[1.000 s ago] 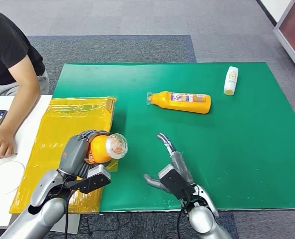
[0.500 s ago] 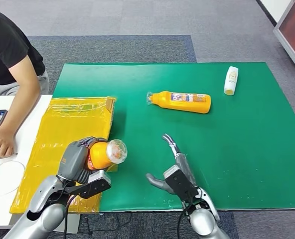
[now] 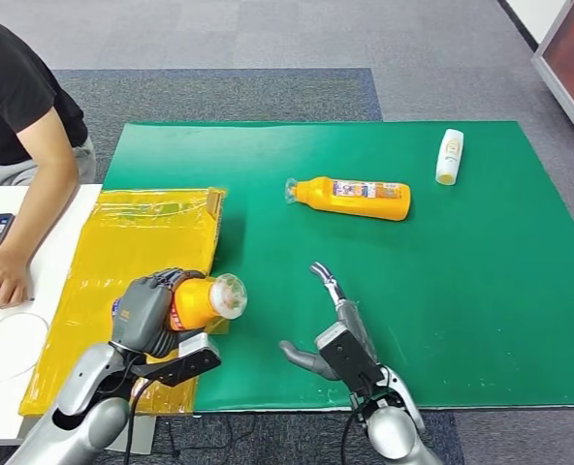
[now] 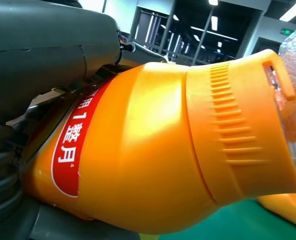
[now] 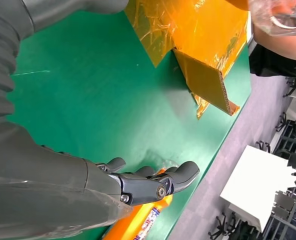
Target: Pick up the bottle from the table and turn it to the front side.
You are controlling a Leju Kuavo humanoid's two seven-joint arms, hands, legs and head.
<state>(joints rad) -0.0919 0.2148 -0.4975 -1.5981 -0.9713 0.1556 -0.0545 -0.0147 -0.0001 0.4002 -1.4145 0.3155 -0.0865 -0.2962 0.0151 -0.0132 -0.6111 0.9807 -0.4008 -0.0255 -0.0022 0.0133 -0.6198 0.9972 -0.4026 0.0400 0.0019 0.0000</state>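
At about nine o'clock in the head view, a person [image 3: 16, 145] in a black shirt leans over a white table [image 3: 6, 329], one hand resting on it. Just right of that, a yellow-taped cardboard box [image 3: 123, 262] lies over the left edge of the green mat [image 3: 452, 291].

At seven o'clock, the left hand [image 3: 146, 312] grips an orange bottle [image 3: 196, 300], fingers wrapped round its body, the clear cap pointing toward three o'clock and held above the cardboard's near right corner. The left wrist view shows the bottle [image 4: 158, 145] close up, with a red label bearing white characters against the grey hand [image 4: 33, 55] and a ribbed orange collar below the clear cap.

At six o'clock, the right hand [image 3: 335, 329] hovers over the mat with its fingers spread and nothing in it; the right wrist view shows its fingers [image 5: 154, 182] apart above the green surface.

Toward twelve o'clock, a second orange bottle [image 3: 354, 198] lies on its side on the mat, cap pointing to nine o'clock. At two o'clock, well apart, a small white bottle [image 3: 449, 156] lies near the mat's far edge.
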